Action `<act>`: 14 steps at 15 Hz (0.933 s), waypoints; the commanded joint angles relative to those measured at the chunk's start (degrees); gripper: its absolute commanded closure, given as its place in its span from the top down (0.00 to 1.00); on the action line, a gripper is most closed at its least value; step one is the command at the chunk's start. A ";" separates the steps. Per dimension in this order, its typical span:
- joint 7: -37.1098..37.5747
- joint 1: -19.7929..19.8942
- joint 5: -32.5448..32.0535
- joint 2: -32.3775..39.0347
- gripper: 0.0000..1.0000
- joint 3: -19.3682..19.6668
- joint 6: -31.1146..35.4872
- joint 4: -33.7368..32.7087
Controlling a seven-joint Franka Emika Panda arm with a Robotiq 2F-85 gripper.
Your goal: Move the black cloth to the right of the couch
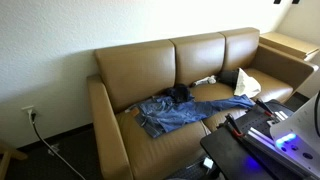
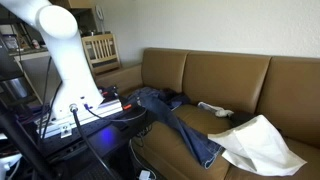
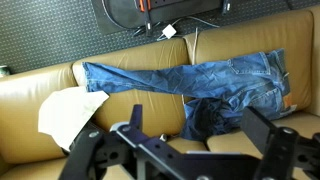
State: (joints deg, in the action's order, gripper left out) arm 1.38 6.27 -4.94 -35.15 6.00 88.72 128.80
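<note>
The black cloth (image 3: 207, 118) lies crumpled on the tan couch (image 3: 140, 110), against the backrest and touching a pair of blue jeans (image 3: 190, 78) spread across the seats. It shows in both exterior views (image 1: 180, 93) (image 2: 171, 98). My gripper (image 3: 196, 128) is open and empty, hovering above the cloth, with one finger to each side of it in the wrist view. The gripper itself is out of view in both exterior views, except for its fingertips at the top right edge of one; otherwise only the white arm (image 2: 62, 50) shows.
A white cloth (image 1: 247, 82) (image 2: 258, 143) (image 3: 68, 112) lies at one end of the couch. A small white object (image 1: 205, 80) (image 2: 212, 108) rests by the backrest. The robot base with cables (image 1: 262, 130) (image 2: 80, 115) stands in front. A wooden side table (image 1: 288, 44) flanks the couch.
</note>
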 commanded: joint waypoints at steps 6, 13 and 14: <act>5.94 1.99 0.06 0.06 1.00 -0.57 0.50 5.66; 21.05 0.61 15.10 5.80 1.00 -5.12 19.18 25.39; 23.80 0.52 15.56 7.17 1.00 -6.81 24.23 26.64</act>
State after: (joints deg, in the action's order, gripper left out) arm 19.54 6.66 7.81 -31.40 3.05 101.91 150.65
